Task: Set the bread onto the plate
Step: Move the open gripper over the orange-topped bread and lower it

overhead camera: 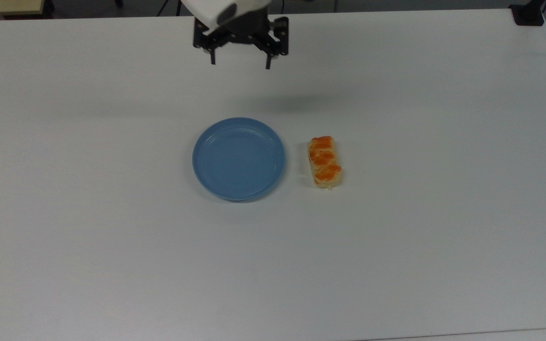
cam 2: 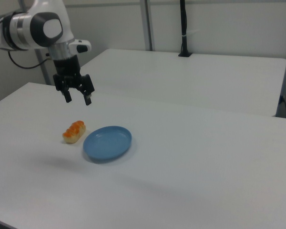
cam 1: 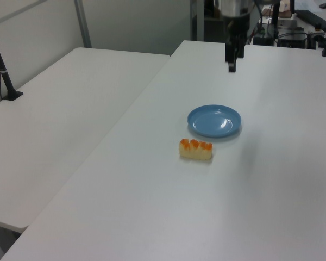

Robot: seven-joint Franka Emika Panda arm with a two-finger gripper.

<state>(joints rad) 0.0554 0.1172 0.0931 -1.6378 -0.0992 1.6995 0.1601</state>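
The plate [overhead camera: 239,159] lies flat on the white table [overhead camera: 112,246] and holds nothing; its blue inside is bare from rim to rim. The bread [overhead camera: 324,162] lies on the table just beside the plate, on the top view's right of it, apart from the rim with a narrow strip of table between them. It lies with its long side along the plate's edge and its orange patches up. In the left view the bread [cam 1: 195,149] sits just in front of the plate [cam 1: 214,120]; in the right view the bread [cam 2: 74,132] is on the right view's left of the plate [cam 2: 107,143].

The gripper [overhead camera: 240,63] hangs in the air well beyond the plate's far rim in the top view, touching neither thing. Its jaws are spread wide with nothing between them, fingers pointing down, as the right view also shows [cam 2: 77,98].
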